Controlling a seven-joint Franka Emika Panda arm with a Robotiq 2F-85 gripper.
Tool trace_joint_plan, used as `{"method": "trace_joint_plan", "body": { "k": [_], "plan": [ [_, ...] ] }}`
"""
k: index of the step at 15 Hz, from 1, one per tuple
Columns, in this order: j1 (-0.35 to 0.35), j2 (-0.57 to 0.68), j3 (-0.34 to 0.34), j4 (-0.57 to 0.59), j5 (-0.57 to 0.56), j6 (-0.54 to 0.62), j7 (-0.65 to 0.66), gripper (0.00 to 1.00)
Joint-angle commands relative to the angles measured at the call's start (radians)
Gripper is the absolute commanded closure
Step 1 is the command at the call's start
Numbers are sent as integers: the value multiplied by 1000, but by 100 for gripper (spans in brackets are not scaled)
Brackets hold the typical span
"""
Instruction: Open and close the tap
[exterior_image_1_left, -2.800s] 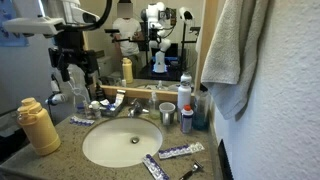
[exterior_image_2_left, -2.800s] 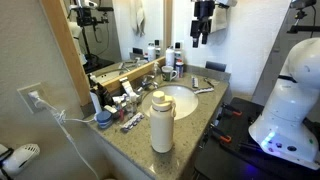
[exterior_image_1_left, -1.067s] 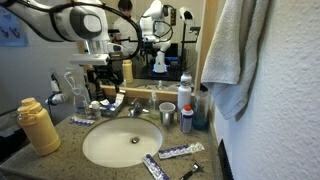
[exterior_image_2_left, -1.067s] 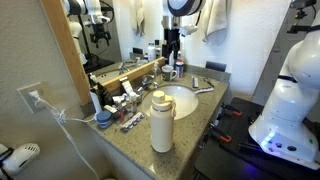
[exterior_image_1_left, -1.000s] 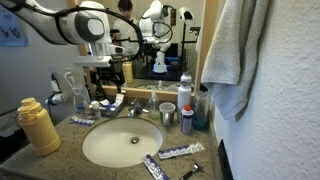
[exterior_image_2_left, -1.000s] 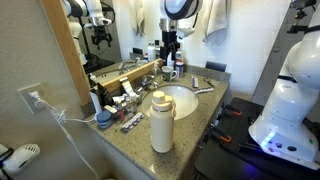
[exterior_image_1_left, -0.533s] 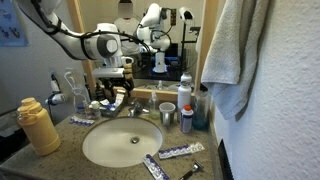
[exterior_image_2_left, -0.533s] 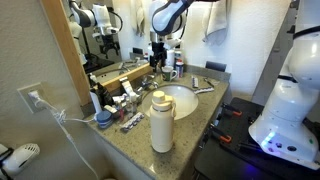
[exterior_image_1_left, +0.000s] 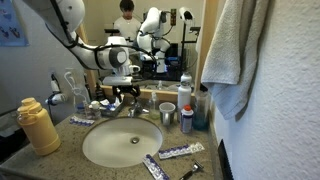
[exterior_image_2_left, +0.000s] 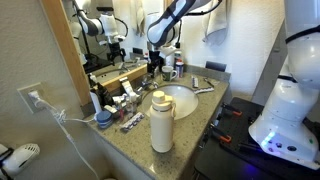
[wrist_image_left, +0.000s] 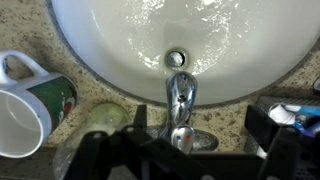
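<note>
The tap (wrist_image_left: 180, 100) is a small chrome faucet behind the white basin (wrist_image_left: 90, 55). Its spout points at the drain and its handle, with red and blue dots, sits at the base. My gripper (wrist_image_left: 186, 138) is open, with one dark finger on each side of the handle, just above it and apart from it. In both exterior views the gripper (exterior_image_1_left: 128, 96) (exterior_image_2_left: 153, 68) hangs low over the tap (exterior_image_1_left: 136, 108) at the back of the basin (exterior_image_1_left: 100, 150) (exterior_image_2_left: 185, 103); the tap itself is hard to make out in one of them.
A green-and-white mug (wrist_image_left: 28, 105) and a clear pump bottle of green liquid lie beside the tap. A yellow bottle (exterior_image_1_left: 38, 126) (exterior_image_2_left: 162, 122), a spray bottle (exterior_image_1_left: 185, 98) and tubes (exterior_image_1_left: 176, 152) crowd the counter. A towel (exterior_image_1_left: 235, 50) hangs nearby.
The arm has come down from high above the counter and moved over the tap. The gripper now hangs above the handle. Nothing on the counter has moved.
</note>
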Motion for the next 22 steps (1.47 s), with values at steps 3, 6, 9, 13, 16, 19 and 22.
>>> {"method": "trace_joint_plan", "body": {
  "k": [3,6,9,13,16,19,22],
  "plan": [
    [-16,102,3,90,-5,30,2,0],
    [-19,134,0,120,-7,44,4,0],
    [-20,144,-4,141,-10,55,8,0],
    [-21,154,-4,172,-11,59,9,28],
    [-22,168,0,187,-8,53,5,51],
    [-22,181,3,193,-3,50,5,73],
    [-23,191,12,196,2,52,3,96]
  ]
}}
